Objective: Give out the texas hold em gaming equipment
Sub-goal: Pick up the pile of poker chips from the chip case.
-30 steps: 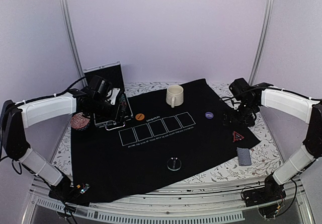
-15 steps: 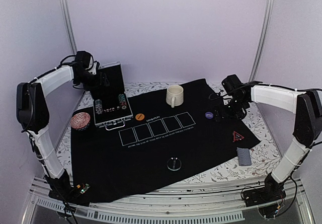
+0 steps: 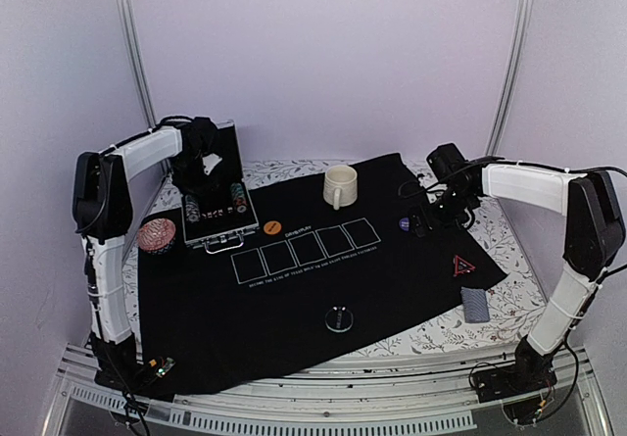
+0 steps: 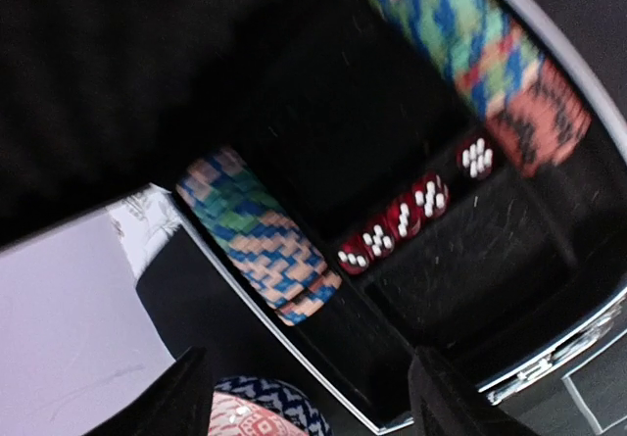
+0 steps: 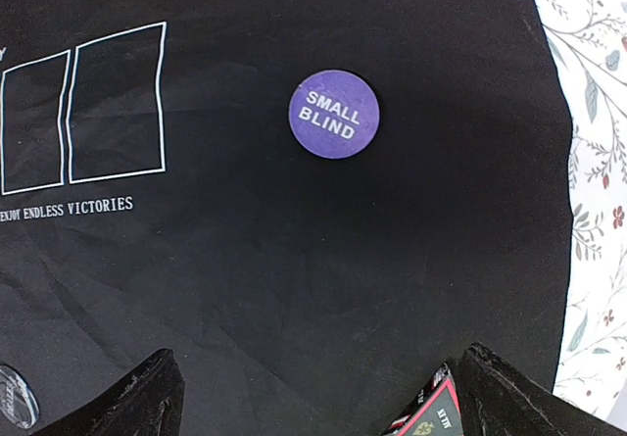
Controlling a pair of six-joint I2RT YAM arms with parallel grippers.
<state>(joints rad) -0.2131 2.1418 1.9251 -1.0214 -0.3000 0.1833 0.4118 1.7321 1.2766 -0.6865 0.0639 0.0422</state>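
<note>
Left pincer: my left gripper [image 4: 309, 358] stands spread with nothing between its fingers, hanging over the open case [image 3: 217, 222] at the far left of the black mat [image 5: 294, 260].
Chips: two rows of striped poker chips [image 4: 260, 245] lie on edge in the case. The nearer row is just ahead of my left finger and clear of it. The other row runs along the opposite wall.
Dice: a line of red dice [image 4: 392, 222] sits between the two rows.
Right pincer: my right gripper [image 5: 321, 353] is wide apart and empty above the mat.
Purple disc: the purple disc [image 5: 334, 114], lettered SMALL BLIND, lies flat on the mat straight ahead of the gap between the fingers, touching neither.
Other tokens: the orange disc [image 3: 272, 227] is just beside the case, the dark disc [image 3: 339, 318] is on the near middle of the mat, and the red-edged triangle [image 3: 462, 266] is on its right side.
Cards: the playing cards [image 3: 475, 304] lie at the mat's near right edge.
Hard to make out: from above, my right gripper covers part of the purple disc. The right wrist view catches only a corner of the triangle. The left wrist view is blurred, and the chip stripes smear.
</note>
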